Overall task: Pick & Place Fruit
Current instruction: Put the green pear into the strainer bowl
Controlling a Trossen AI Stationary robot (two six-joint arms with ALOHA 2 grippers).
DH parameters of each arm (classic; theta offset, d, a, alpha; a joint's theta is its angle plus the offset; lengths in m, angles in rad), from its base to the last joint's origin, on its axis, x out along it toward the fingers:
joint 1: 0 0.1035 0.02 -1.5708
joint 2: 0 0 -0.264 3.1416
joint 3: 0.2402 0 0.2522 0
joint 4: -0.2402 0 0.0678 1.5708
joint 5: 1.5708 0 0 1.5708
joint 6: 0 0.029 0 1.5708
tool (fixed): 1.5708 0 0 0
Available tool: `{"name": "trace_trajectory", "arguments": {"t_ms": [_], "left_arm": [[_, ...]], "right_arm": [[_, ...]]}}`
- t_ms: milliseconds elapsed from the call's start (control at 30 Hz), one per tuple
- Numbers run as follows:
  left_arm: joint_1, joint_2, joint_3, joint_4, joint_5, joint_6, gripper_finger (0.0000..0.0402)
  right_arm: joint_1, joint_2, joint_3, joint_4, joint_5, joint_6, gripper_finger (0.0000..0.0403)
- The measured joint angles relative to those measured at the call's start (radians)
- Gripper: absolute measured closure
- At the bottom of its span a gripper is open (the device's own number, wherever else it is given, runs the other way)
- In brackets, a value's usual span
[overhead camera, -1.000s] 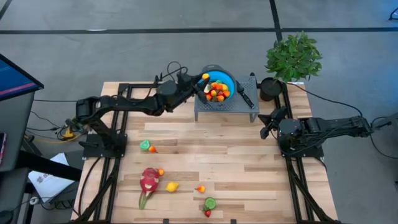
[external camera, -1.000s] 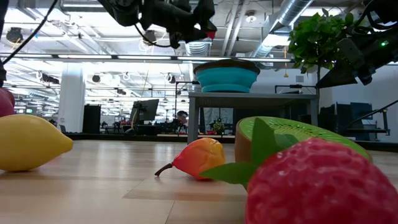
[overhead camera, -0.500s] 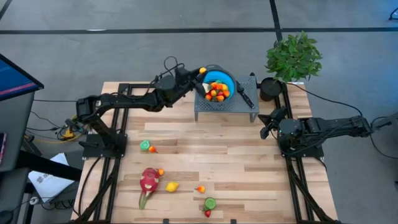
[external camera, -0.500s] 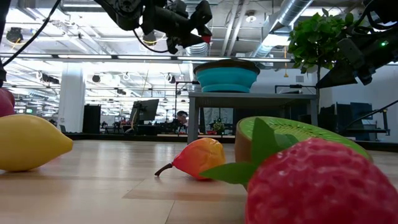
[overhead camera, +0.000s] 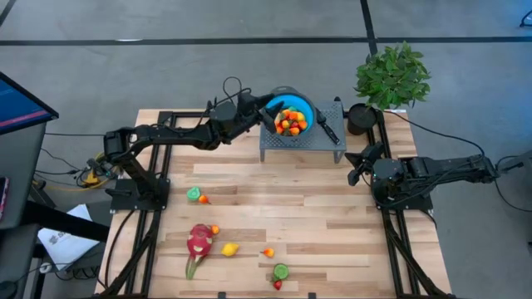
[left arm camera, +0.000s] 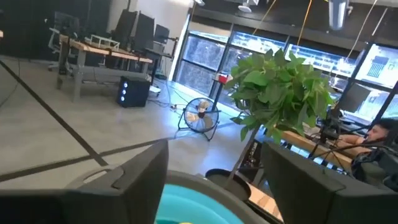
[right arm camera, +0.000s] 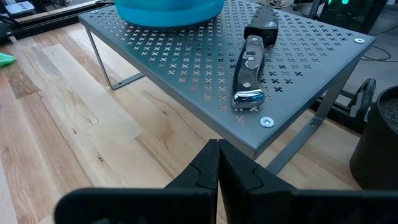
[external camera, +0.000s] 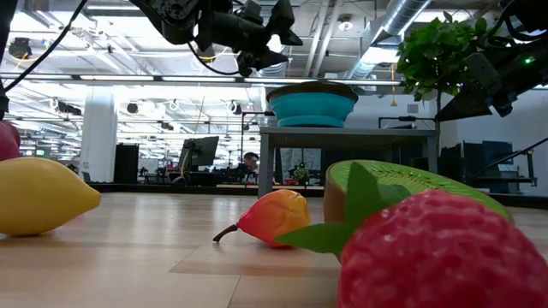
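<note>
High view: fruit (overhead camera: 289, 121) is being amassed in the bowl (overhead camera: 304, 103), upper centre — left gripper (overhead camera: 270, 106) fingers spread, empty; right gripper (overhead camera: 357, 169) pinched together; strays (overhead camera: 199, 242) are lying lower left.

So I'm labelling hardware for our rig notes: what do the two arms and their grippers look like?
Both arms are black and jointed, with black cables looping along the links. The left gripper and right gripper each have two dark, blocky fingers.
</note>
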Motion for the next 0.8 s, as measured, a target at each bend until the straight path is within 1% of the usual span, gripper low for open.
{"name": "trace_trajectory", "arguments": {"t_ms": [100, 167, 300, 400, 500, 633, 800], "left_arm": [[-0.009, 0.0, 0.0, -0.002, 0.008, 0.0, 0.014], [-0.018, -0.009, 0.0, -0.006, 0.048, -0.002, 0.0141], [-0.053, -0.036, -0.006, 0.0, 0.172, -0.028, 0.0156], [-0.088, -0.068, -0.033, -0.003, 0.267, -0.061, 0.017], [-0.124, -0.107, -0.072, -0.006, 0.333, -0.067, 0.0184], [-0.18, -0.169, -0.138, -0.008, 0.378, -0.086, 0.0203], [-0.257, -0.262, -0.237, -0.007, 0.387, -0.199, 0.0222]], "right_arm": [[0.0, 0.0, 0.0, 0.0, 0.0, 0.0, 0.0403], [0.0, 0.0, 0.0, 0.0, -0.001, 0.0, 0.0403], [0.007, 0.0, 0.0, 0.0, -0.003, 0.0, 0.0403], [0.012, 0.0, 0.0, 0.0, -0.003, 0.0, 0.0403], [0.011, 0.0, 0.0, -0.002, -0.003, 0.0, 0.0403], [0.011, 0.0, 0.0, -0.002, -0.003, 0.0, 0.0403], [0.011, 0.0, 0.0, -0.002, -0.003, 0.0, 0.0403]]}}
